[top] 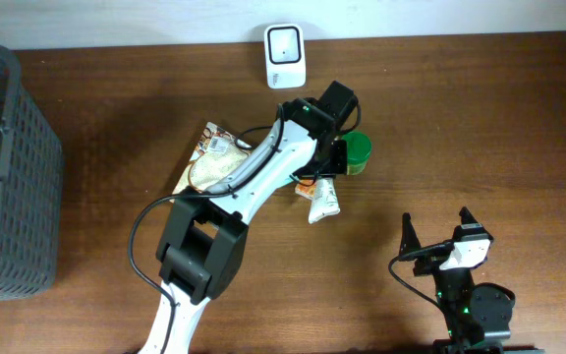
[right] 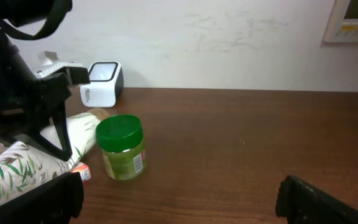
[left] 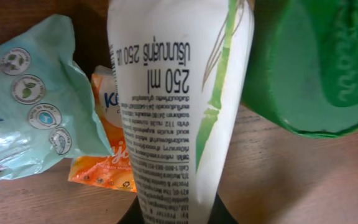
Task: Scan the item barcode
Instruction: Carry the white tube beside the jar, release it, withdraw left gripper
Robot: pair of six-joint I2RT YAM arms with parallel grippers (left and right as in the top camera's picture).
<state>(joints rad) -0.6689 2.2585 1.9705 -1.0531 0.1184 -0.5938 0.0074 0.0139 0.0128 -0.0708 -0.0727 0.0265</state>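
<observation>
Pouch [left: 179, 106], white, bamboo print: fills left wrist view, narrow end pinched in left claw [left: 176, 218], itself mostly hidden. Beside it green jar [left: 316, 62], cropped, and teal packet [left: 30, 106], cut off. Right claw [top: 435, 224] wide open, empty. Scanner [top: 285, 56] stands apart, beyond the jar.

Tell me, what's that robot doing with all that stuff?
The left arm has its jaws closed on a white tube with green bamboo print. The tube is among some packets, beside a green-lidded jar. The job is scanning its barcode, but the white scanner at the table's far edge isn't reached yet. The right arm sits apart, jaws open, holding nothing.
</observation>
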